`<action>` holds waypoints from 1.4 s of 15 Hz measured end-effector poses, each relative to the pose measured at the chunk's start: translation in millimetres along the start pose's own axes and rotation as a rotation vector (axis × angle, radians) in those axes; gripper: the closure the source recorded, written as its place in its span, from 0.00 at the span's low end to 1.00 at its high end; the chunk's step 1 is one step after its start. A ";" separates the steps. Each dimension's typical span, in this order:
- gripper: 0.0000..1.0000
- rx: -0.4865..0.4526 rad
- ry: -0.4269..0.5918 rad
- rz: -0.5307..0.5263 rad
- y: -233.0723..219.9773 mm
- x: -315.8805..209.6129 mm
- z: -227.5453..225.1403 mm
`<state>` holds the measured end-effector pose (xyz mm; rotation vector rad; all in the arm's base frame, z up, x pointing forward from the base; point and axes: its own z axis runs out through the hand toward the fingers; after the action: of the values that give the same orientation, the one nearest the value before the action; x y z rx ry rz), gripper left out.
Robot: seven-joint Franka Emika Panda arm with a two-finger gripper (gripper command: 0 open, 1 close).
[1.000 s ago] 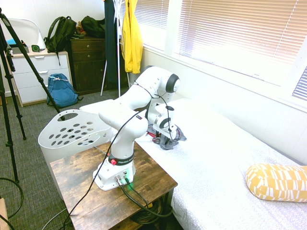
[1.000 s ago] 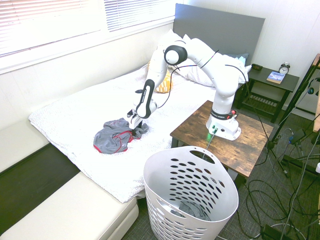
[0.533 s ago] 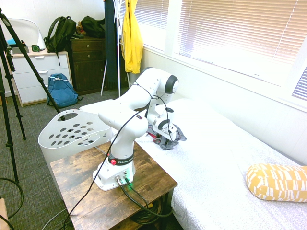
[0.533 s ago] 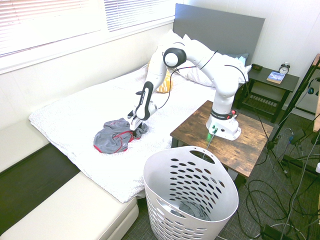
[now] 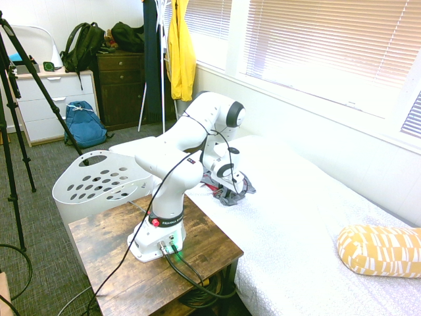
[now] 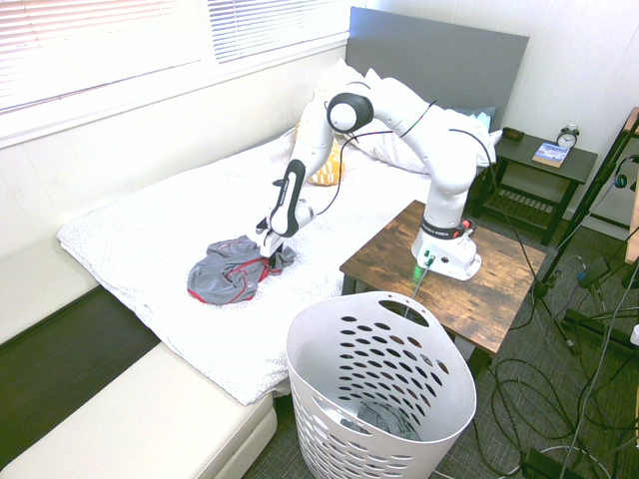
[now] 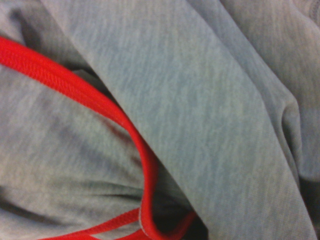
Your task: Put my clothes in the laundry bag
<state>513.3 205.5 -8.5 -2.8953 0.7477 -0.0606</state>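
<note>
The clothes (image 6: pixel 225 279) are a crumpled dark grey bundle with red trim on the white bed, near its edge. My gripper (image 6: pixel 271 255) points down onto the bundle's right end, its tip sunk in the fabric. In the first exterior view the gripper (image 5: pixel 225 187) sits on the same clothes (image 5: pixel 245 189), partly behind my forearm. Grey cloth and a red seam (image 7: pixel 145 165) fill the wrist view from very close. The laundry bag (image 6: pixel 329 399), a white basket with oval holes, stands on the floor beside the bed and table, also seen as the white basket (image 5: pixel 99 184).
The arm stands on a wooden side table (image 6: pixel 499 289) against the bed (image 6: pixel 150 230). A yellow patterned pillow (image 5: pixel 381 250) lies further up the bed. Some grey cloth (image 6: pixel 384 419) lies in the basket's bottom. A yellow jacket (image 5: pixel 181 52) hangs and a blue backpack (image 5: pixel 84 124) sits across the room.
The arm's elbow has shifted slightly while the gripper stays on the bundle's end. The fabric beside it looks a little more gathered. The basket has not moved.
</note>
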 end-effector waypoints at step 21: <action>1.00 0.044 0.067 -0.208 -119.0 -32.9 -379.3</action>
<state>512.5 273.0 384.7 -2.9299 0.4465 -0.1957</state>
